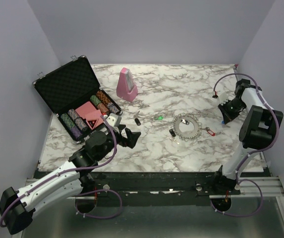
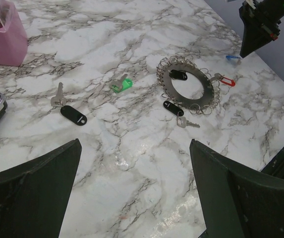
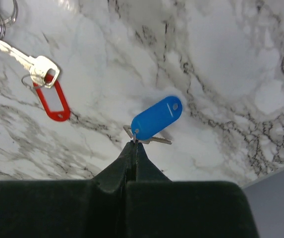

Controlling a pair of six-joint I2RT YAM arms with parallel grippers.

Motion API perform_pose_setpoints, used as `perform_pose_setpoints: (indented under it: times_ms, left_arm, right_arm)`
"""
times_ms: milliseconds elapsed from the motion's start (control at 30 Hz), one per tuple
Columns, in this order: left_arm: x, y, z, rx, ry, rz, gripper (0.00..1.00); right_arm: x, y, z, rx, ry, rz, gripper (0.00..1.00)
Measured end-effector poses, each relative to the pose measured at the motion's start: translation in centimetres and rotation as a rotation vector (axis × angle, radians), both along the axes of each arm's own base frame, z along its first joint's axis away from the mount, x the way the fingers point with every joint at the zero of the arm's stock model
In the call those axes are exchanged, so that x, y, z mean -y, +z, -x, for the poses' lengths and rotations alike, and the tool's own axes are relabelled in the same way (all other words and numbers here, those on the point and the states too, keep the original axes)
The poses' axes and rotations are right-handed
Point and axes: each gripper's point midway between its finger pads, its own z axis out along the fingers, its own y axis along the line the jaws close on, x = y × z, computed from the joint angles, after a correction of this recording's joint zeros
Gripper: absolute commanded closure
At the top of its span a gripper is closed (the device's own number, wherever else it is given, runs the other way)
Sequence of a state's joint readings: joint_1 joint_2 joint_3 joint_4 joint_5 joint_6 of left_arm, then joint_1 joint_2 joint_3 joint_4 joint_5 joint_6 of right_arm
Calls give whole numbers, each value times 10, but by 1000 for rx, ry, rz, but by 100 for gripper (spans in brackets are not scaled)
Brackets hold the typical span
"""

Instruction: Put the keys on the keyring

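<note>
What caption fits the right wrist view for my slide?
Right end effector shut on the blue-tagged key, marble table behind, red-tagged key lying apart.

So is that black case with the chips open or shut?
Open. The case has its lid tipped back, and the rows of chips inside show from above.

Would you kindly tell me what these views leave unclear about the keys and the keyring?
Right wrist: whether the shut right gripper pinches the blue-tagged key; its fingertips cover the contact.
Top: whether the red-tagged key is threaded on the keyring; too small.
Left wrist: the pink metronome, cut off by the frame edge.
</note>
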State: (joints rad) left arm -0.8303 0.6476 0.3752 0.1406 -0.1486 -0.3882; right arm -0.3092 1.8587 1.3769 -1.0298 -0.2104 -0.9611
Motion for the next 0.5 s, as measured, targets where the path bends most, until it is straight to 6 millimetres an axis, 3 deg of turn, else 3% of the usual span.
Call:
perform_pose_setpoints:
  times_ms: [167, 500]
  left_arm:
    - [0, -2, -1, -3, 3, -8, 1]
    - [0, -7, -3, -14, 6, -21, 1]
  right_arm:
    - [-7, -1, -23, 44, 2, 7, 100]
    - [-16, -14, -45, 88, -22, -4, 100]
